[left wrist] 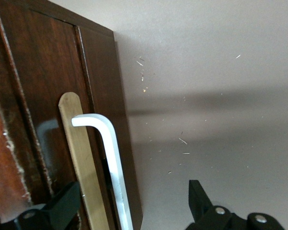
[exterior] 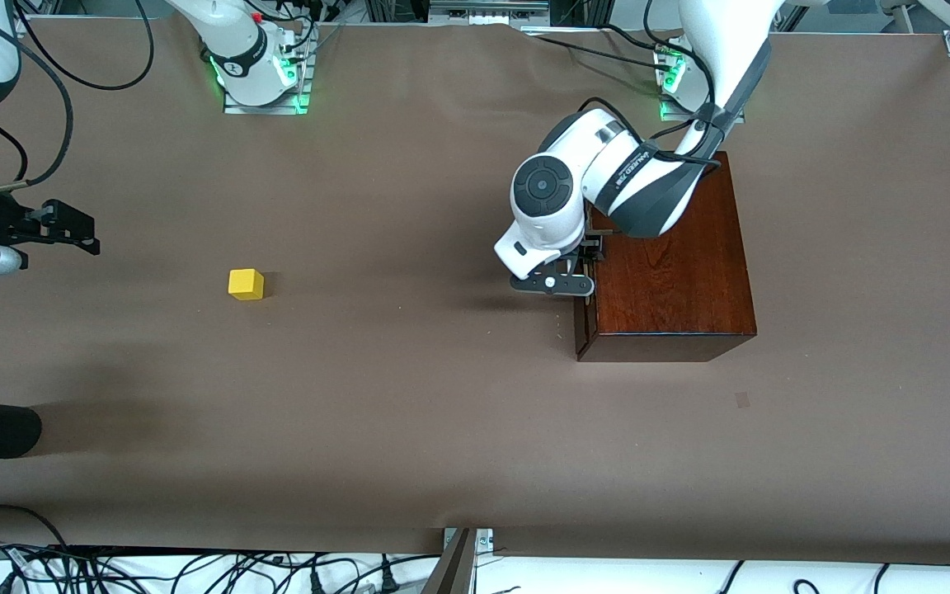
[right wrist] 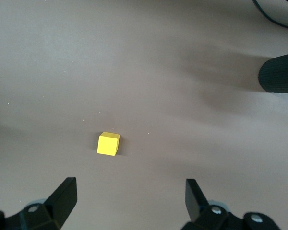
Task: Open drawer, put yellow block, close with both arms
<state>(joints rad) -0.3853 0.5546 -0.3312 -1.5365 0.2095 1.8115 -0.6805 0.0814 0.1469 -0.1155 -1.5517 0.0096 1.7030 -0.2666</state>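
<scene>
Left pincer straddles handle — drawer shut.

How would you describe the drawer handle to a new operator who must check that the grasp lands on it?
Find the dark wooden box toward the left arm's end of the table. The left gripper, jaws open, is at its drawer front. There, the handle is a thin white bent bar, the only white part on the dark wood.

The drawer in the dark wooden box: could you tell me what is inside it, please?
Nothing inside shows: the drawer is shut, its white handle between the left gripper's open fingers. The yellow block lies on the table.
</scene>
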